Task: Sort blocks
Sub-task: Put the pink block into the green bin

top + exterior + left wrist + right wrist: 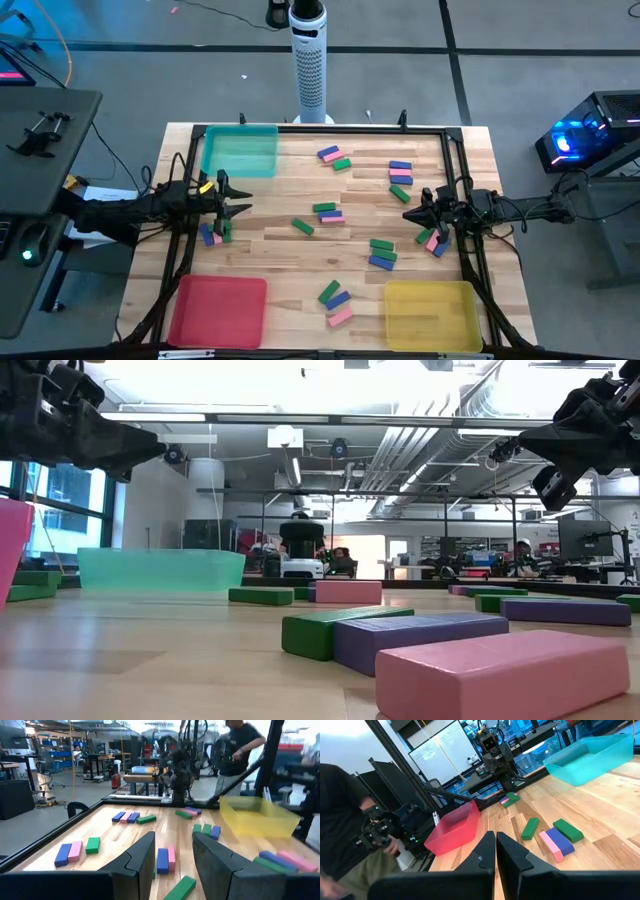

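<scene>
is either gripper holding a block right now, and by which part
Nothing is held. The left gripper has its fingers apart with only table between them; the right gripper has its fingers nearly together, no block between.

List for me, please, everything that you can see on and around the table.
table: one, light wood
blocks: roughly twenty, pink, blue and green, in small clusters across the table
teal tray: one, top left corner in the high view
red tray: one, bottom left corner
yellow tray: one, bottom right corner
white tower: one, beyond the table
person: at least one, dark top, beside the table
left gripper: open, at the left edge
right gripper: shut, at the right edge
</scene>
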### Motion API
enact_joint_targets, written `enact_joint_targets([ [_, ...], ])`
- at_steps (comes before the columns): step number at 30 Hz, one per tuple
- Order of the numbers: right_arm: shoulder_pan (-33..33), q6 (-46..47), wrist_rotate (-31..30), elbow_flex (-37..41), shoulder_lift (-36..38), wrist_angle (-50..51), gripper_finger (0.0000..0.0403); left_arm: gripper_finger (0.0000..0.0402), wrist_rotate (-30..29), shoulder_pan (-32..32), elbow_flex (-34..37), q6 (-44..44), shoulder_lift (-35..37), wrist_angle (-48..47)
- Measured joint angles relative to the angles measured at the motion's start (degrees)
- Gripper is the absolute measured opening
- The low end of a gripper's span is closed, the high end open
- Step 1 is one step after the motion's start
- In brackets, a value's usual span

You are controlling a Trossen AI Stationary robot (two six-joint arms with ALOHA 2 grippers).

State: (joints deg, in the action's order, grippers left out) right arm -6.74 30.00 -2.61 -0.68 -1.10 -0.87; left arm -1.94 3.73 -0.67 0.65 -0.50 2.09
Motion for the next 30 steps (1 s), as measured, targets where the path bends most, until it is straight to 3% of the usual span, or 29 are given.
enact_joint_targets([
  [2,0.0,0.0,0.0,0.0,-0.01,0.0,0.0,0.0119,0.03,-0.01,0.0,2.75,-0.3,4.66],
  [5,0.02,0.0,0.0,0.02,0.0,-0.01,0.0,0.0119,0.48,-0.07,0.0,16.06,-0.25,14.45],
  [9,0.02,0.0,-0.01,0.0,-0.02,-0.01,0.0,0.0119,-5.45,-0.1,-0.45,28.74,-2.61,23.33],
  [12,0.0,0.0,-0.01,0.0,0.0,-0.01,0.0,0.0119,-3.3,-0.46,-4.34,24.59,-7.79,19.64],
  [17,0.0,0.0,0.02,0.02,0.0,0.0,0.0,0.0119,-0.03,-2.7,-14.87,9.54,-22.69,11.27],
  [22,0.02,0.0,0.0,0.02,-0.02,-0.02,0.0,0.0119,-0.13,-4.71,-26.4,-6.25,-38.27,-4.91],
  [26,0.0,0.0,0.0,0.02,-0.02,-0.02,0.0,0.0119,-2.58,-5.09,-33.96,-4.32,-48.94,-13.56],
  [30,0.02,0.0,0.0,0.02,-0.02,-0.02,0.0,0.012,-6.06,-5.08,-39.83,5.86,-58.36,-23.17],
])
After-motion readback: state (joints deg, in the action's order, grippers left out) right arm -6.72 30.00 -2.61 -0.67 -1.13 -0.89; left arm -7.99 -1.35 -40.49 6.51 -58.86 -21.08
